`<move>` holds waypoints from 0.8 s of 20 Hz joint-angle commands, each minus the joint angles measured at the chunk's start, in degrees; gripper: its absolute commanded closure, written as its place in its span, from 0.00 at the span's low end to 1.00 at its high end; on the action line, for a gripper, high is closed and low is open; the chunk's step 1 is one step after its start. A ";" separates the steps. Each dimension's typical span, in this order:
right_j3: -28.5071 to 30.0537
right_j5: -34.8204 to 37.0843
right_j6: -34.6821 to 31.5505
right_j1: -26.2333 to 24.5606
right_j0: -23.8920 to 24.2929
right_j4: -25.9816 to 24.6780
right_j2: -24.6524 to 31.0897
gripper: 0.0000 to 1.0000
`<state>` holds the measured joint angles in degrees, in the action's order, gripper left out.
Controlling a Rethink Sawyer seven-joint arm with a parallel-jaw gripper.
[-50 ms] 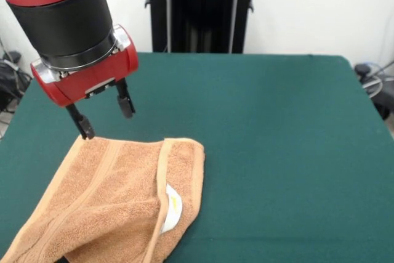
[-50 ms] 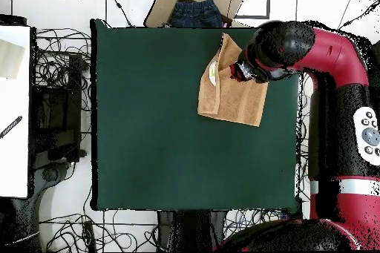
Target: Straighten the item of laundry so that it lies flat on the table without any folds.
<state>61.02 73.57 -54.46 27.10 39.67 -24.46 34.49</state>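
Observation:
The item of laundry (image 1: pixel 120 198), a light orange-brown terry towel, lies at the near left of the green table (image 1: pixel 265 152). It is folded over itself, with a border band running down the fold and a small white tag (image 1: pixel 173 209) showing at its right side. My gripper (image 1: pixel 104 117) hangs open well above the towel's far left corner, its two black fingers spread and nothing between them. From overhead, the towel (image 2: pixel 230 90) sits at the table's (image 2: pixel 163 131) upper right, and the arm's head (image 2: pixel 271 51) covers part of its right side.
A cardboard box with dark jeans (image 2: pixel 194 9) sits beyond the table's top edge in the overhead view. Cables (image 2: pixel 56 64) and a white desk (image 2: pixel 13 109) lie to the left of the table. A black stand (image 1: pixel 200 10) rises behind the table in the front view.

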 commanded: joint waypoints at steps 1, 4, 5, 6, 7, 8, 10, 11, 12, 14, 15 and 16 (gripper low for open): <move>10.22 -5.08 -1.74 2.13 0.12 1.17 -0.59 0.00; 10.73 -5.38 -2.07 2.61 0.12 1.17 -0.61 0.00; 11.31 -5.78 -2.23 2.99 0.19 1.13 -0.63 0.00; 11.69 -6.15 -2.70 3.25 0.12 1.10 -0.71 0.00; 12.54 -6.93 -3.73 3.62 0.02 1.10 -0.91 0.00; 13.42 -7.62 -6.22 4.60 -1.06 0.85 -1.66 0.00; 15.80 -9.58 -10.75 7.44 -4.40 -0.40 -2.93 0.00; 17.12 -10.82 -12.69 8.51 -5.86 -1.04 -3.59 0.00; 18.15 -11.99 -14.53 9.18 -7.18 -1.72 -4.40 0.00; 20.68 -14.83 -17.14 10.54 -8.77 -2.30 -5.75 0.00; 21.35 -15.23 -17.78 11.29 -9.69 -2.73 -6.75 0.00; 22.02 -15.82 -18.40 12.13 -10.68 -3.06 -7.76 0.00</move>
<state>70.93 64.28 -54.47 34.37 34.87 -24.68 31.57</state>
